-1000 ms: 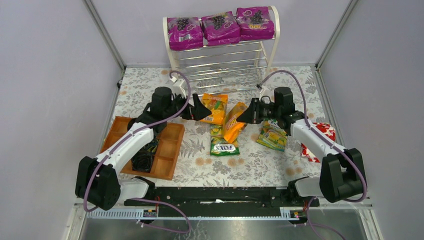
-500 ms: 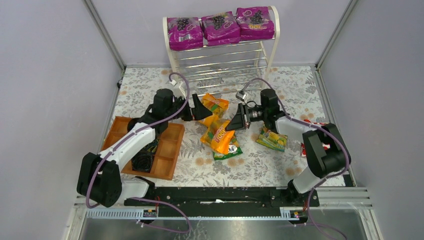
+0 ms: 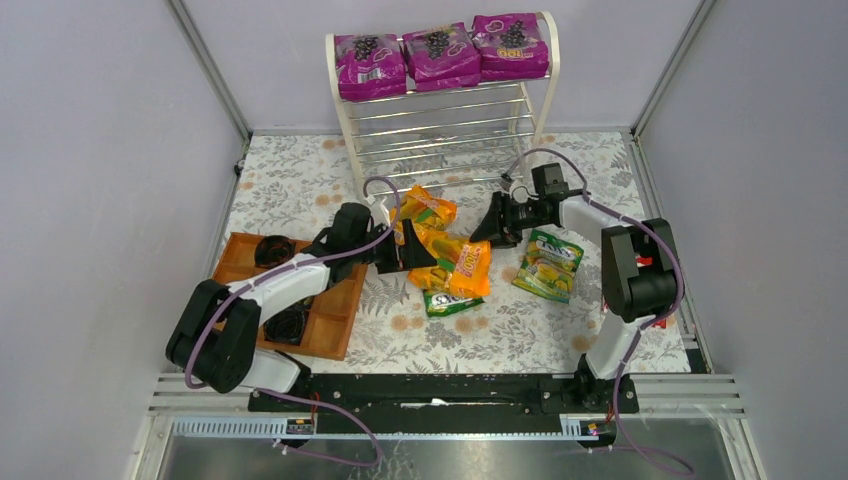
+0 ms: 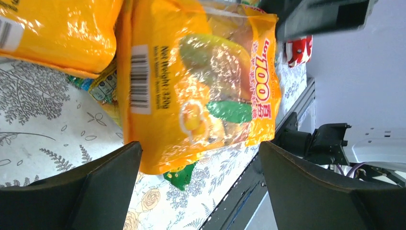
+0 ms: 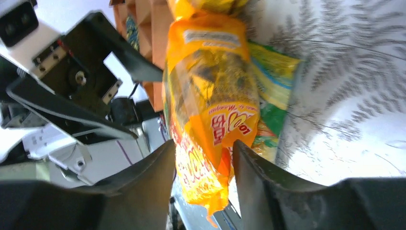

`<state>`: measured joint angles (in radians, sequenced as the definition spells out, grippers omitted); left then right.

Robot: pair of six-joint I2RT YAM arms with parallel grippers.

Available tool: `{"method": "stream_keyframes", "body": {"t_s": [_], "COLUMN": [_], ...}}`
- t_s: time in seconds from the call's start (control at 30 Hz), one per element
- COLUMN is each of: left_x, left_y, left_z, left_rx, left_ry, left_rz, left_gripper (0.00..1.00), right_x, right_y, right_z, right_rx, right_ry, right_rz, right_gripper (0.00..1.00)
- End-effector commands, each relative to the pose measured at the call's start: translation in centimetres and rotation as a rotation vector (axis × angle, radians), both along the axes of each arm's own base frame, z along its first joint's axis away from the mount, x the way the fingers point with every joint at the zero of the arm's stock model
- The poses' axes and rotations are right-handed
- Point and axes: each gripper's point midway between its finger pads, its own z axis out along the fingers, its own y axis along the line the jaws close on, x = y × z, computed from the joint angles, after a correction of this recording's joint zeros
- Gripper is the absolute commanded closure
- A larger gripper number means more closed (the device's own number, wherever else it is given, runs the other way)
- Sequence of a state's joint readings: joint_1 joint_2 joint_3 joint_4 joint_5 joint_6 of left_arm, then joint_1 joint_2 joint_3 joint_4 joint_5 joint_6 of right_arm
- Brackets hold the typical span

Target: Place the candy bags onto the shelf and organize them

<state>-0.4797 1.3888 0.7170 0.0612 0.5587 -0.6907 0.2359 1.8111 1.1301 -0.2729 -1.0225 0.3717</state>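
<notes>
Left wrist view: the left gripper stands wide open with nothing held, its two dark fingers far apart.
Straight ahead of it: an orange candy bag lies on top of a green-yellow bag and spans the gap between the fingers. Its near edge is at the fingertips; whether they touch cannot be told.
Ahead and to its left: a second orange bag, its edge against the first.
Under the first bag: a green-yellow bag, only its end showing.
Right wrist view: the right gripper has its jaws part-way apart, and the far end of the first orange bag lies between them. Whether the pads press on it cannot be told.
Behind the right gripper: the other green-yellow bag, flat beside the wrist and apart from the pile.
Behind the left gripper: a wooden tray, under that arm.
Far ahead of the left gripper: a red bag, past the right gripper.
Beyond both grippers: the shelf, well apart at the far edge, with three purple candy bags in a row on its top tier and bare rods below.
</notes>
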Motion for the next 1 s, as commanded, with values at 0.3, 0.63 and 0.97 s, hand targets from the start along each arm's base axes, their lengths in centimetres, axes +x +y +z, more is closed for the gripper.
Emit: {"method": "stream_keyframes", "body": {"t_s": [0.3,0.63,0.97], "left_x": [-0.6,-1.1,-1.8], "left_y": [-0.6,-0.3,-0.7], "left_z": [-2.0,-3.1,-3.8], "left_rx": [-0.05,-0.048,-0.09], "left_ry": [0.015,0.041,0.084], "left_rz": [-0.001,0.013,0.004], "left_gripper": [0.12,0.26,0.29], "right_x": [-1.2,-4.1,-3.0], "right_y": [-3.0,2.0,4.1], "right_z": [-2.1,0.0,-0.2], "right_rx": [-0.131,0.078,0.109], "right_ry": [-0.019,-0.034,-0.044], "right_rz": [-0.236,-0.247,-0.353], "right_gripper": [0.0,0.0,0.12]}}
